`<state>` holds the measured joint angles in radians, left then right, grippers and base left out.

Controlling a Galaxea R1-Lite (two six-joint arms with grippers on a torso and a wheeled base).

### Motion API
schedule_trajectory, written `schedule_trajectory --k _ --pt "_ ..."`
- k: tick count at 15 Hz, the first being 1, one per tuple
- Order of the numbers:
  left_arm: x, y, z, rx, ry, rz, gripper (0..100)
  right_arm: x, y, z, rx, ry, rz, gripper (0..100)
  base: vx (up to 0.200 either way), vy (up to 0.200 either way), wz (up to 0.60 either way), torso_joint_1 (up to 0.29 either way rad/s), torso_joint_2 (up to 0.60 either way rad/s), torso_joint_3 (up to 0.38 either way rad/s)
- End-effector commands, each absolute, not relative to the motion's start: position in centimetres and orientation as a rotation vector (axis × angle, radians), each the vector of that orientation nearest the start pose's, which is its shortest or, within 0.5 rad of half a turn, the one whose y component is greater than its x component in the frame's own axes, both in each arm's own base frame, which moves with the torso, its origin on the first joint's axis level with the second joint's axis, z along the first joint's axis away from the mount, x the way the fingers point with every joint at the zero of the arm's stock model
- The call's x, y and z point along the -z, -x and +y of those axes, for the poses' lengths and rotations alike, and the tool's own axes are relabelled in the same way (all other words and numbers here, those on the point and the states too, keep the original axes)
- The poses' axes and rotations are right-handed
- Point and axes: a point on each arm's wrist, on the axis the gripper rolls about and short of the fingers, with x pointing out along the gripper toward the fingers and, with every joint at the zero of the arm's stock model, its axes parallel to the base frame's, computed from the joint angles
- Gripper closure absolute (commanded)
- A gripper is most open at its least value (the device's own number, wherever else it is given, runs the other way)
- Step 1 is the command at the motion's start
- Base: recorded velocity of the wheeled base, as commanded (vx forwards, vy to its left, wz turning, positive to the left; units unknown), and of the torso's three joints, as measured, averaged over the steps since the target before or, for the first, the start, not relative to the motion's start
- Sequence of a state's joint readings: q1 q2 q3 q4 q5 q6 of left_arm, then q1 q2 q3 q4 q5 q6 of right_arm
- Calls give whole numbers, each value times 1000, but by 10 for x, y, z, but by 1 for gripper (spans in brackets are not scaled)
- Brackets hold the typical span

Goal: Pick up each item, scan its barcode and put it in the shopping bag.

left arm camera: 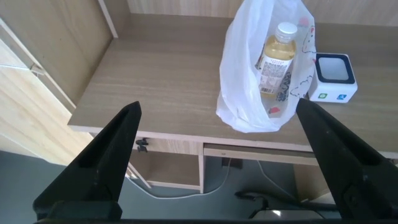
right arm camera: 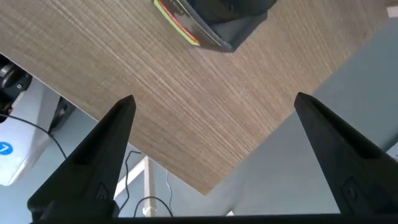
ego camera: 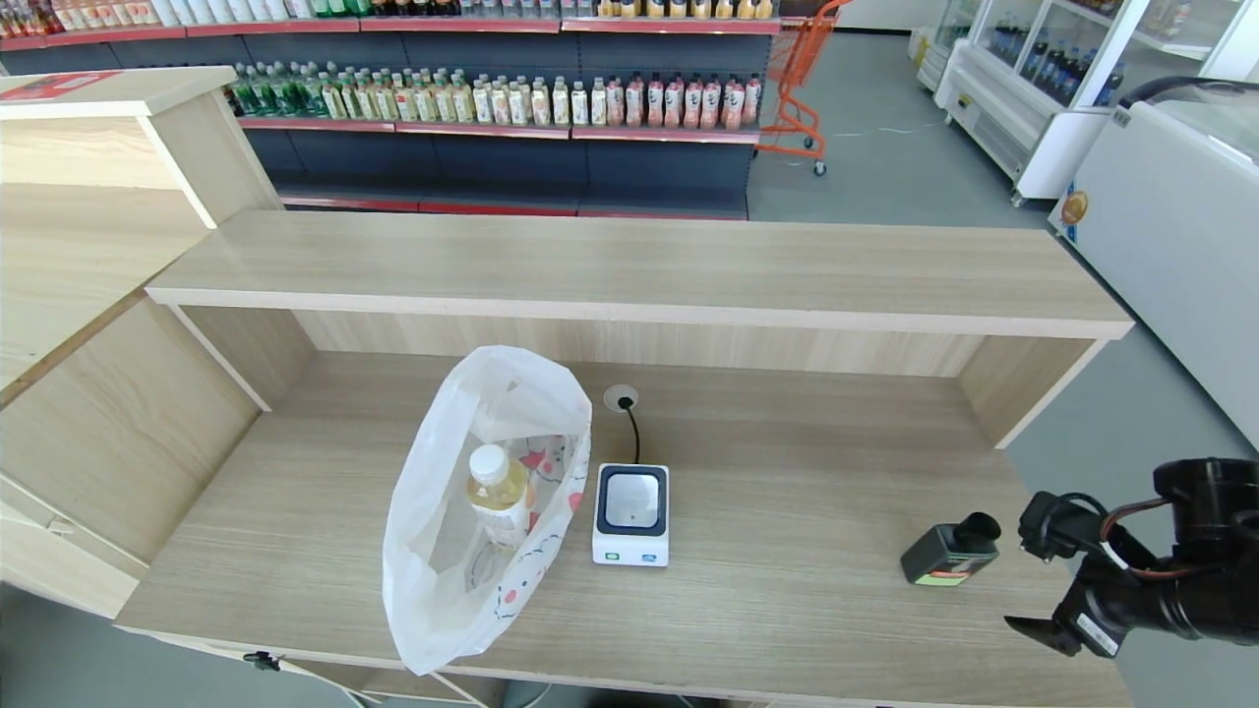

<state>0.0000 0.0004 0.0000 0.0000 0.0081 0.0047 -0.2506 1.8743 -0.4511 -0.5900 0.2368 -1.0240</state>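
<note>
on the counter [ego camera: 787, 472], at its right, a dark item [ego camera: 949, 554] stands upright near the right gripper [right arm camera: 214, 102], whose jaws stand wide apart. best to straddle its body squarely, grip firmly, then turn the barcode to the scanner [ego camera: 630, 513] beside the bag [ego camera: 433, 590]. the left gripper [left arm camera: 219, 107] hangs released too.

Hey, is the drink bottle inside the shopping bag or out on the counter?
Inside. The bottle stands within the bag, its white cap showing through the open mouth.
</note>
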Motion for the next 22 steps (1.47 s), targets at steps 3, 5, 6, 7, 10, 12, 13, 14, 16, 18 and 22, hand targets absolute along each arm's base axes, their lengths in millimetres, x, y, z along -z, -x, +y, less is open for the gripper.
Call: schedule_trajectory --k 3,5,6,7,10,12,13,14,16,18,22 --pt "-75 23 0 -9 -5 0 0 -36 -282 -43 -491 742 697 0 0 0 0 0 0 0" --pt "-75 23 0 -8 -5 0 0 -33 -289 -35 -508 716 690 0 0 0 0 0 0 0" --pt "-75 23 0 -8 -5 0 0 -31 -292 -34 -513 717 690 0 0 0 0 0 0 0" --pt "-75 23 0 -9 -5 0 0 -30 -294 -34 -516 718 689 0 0 0 0 0 0 0" --pt "-75 23 0 -9 -5 0 0 -28 -300 -33 -519 718 686 100 0 0 0 0 0 0" --pt "-75 23 0 -9 -5 0 0 -25 -302 -33 -532 708 685 100 0 0 0 0 0 0" --pt "-75 23 0 -9 -5 0 0 -24 -303 -33 -543 700 683 100 0 0 0 0 0 0" --pt "-75 23 0 -9 -5 0 0 -22 -303 -33 -545 700 685 100 0 0 0 0 0 0" --pt "-75 23 0 -9 -5 0 0 -23 -304 -33 -544 702 671 100 0 0 0 0 0 0" --pt "-75 23 0 -9 -5 0 0 -37 -305 -33 -517 723 605 100 0 0 0 0 0 0" --pt "-75 23 0 -9 -5 0 0 -78 -258 -54 -354 785 371 100 0 0 0 0 0 0"
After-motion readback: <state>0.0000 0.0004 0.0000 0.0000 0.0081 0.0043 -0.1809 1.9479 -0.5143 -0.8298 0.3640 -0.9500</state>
